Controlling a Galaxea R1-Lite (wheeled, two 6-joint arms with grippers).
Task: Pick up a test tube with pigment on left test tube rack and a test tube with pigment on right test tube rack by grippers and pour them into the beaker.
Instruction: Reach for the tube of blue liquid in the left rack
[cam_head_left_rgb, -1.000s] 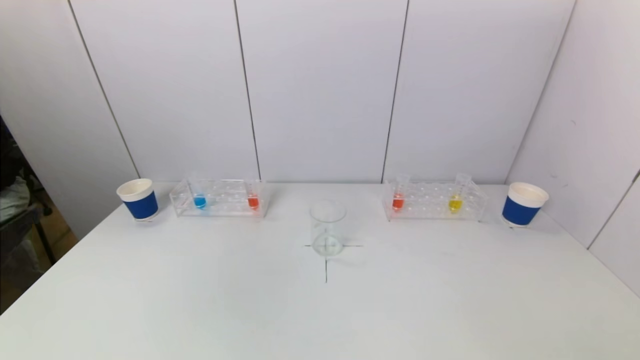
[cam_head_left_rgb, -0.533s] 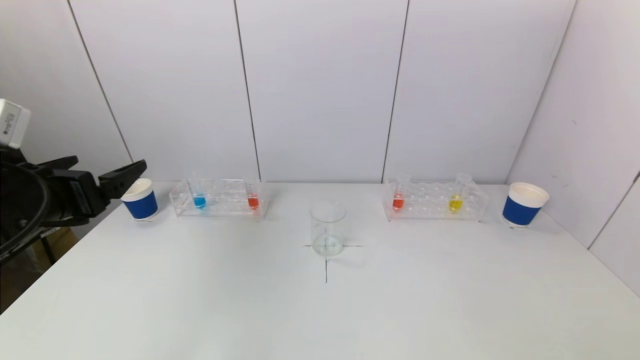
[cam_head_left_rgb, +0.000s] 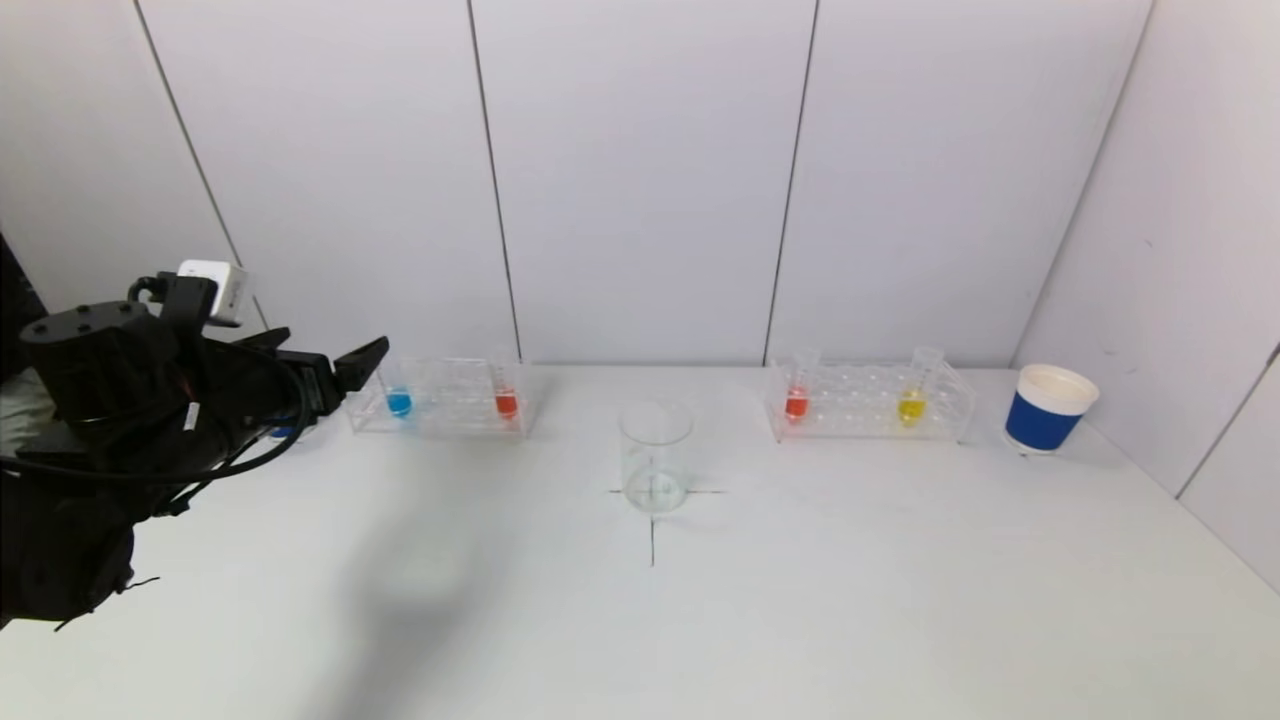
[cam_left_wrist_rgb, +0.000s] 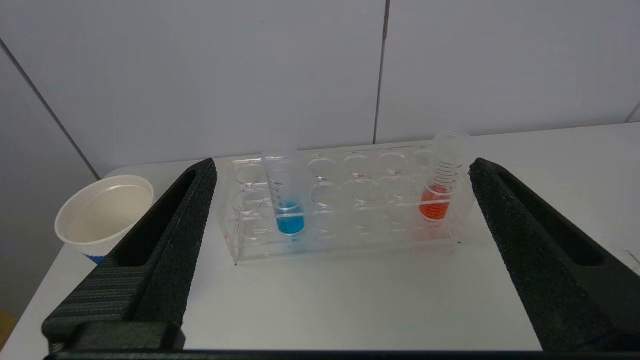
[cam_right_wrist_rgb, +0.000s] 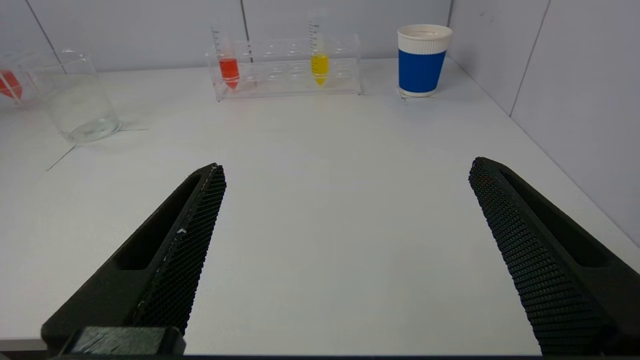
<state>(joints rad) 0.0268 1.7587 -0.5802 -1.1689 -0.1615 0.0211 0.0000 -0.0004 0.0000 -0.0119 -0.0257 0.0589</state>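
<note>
Head view: left gripper (cam_head_left_rgb: 340, 365) released, just short of the left rack (cam_head_left_rgb: 440, 397); beaker (cam_head_left_rgb: 655, 456) at table centre.
Left wrist view: blue tube (cam_left_wrist_rgb: 285, 192) and red tube (cam_left_wrist_rgb: 440, 185) stand upright in the rack.
Right wrist view: right gripper (cam_right_wrist_rgb: 345, 172) spread wide, well apart from the right rack (cam_right_wrist_rgb: 285, 65), which holds the yellow tube (cam_right_wrist_rgb: 318, 52).
</note>
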